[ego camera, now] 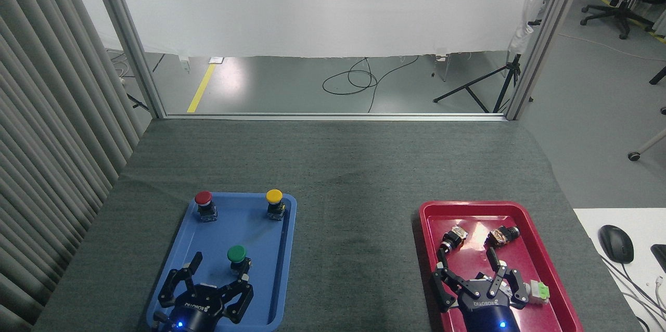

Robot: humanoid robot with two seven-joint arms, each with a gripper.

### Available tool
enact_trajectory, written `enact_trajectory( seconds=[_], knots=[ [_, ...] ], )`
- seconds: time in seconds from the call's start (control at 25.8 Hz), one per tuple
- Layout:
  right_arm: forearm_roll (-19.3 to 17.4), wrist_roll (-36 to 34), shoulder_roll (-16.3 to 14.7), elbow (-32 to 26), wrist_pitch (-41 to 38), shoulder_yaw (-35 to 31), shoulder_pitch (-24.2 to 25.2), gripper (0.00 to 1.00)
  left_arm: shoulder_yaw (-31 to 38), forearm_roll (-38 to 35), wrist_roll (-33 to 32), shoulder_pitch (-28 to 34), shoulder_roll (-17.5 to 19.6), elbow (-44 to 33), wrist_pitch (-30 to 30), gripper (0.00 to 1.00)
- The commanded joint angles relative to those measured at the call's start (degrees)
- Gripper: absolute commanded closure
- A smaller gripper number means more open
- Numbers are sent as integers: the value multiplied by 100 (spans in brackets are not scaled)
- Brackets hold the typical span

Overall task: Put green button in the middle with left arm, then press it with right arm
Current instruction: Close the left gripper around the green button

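Nothing was done yet: the green button (237, 254) sat in the blue tray (283, 290), your left gripper (218, 267) spread just short of it, right gripper (464, 262) released, idle.

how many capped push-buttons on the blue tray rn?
3, all on the blue tray: red button at far left, yellow button at far right, green button nearer, just ahead of the left tool. None look hidden.
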Motion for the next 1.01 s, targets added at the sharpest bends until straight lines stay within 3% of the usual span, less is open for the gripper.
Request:
enact_trajectory(
  seconds=[0.0,0.16,0.39,0.74,0.82,0.93,0.97],
  knots=[
    [2,7,38,-17,-24,-4,70,1,-97,-7,-5,-86,-58,523,-185,1],
    [-25,-11,56,-9,-77,-13,70,1,-167,-16,4,-420,-190,1138,-185,1],
    [-7,7,328,62,-59,198,35,1,-167,-25,13,-816,-296,1701,-168,2],
    [-7,7,293,53,-51,172,-26,1,-149,-25,21,-1150,-357,2096,-53,11],
    [-7,7,258,44,-51,172,-26,1,-158,-16,21,-1238,-401,2237,-62,22],
    [-16,-2,196,44,-59,198,-26,1,-158,-16,13,-1291,-427,2342,-97,62],
    [-25,-2,179,35,-51,198,-26,1,-167,-16,21,-1291,-419,2342,-115,71]
  ],
)
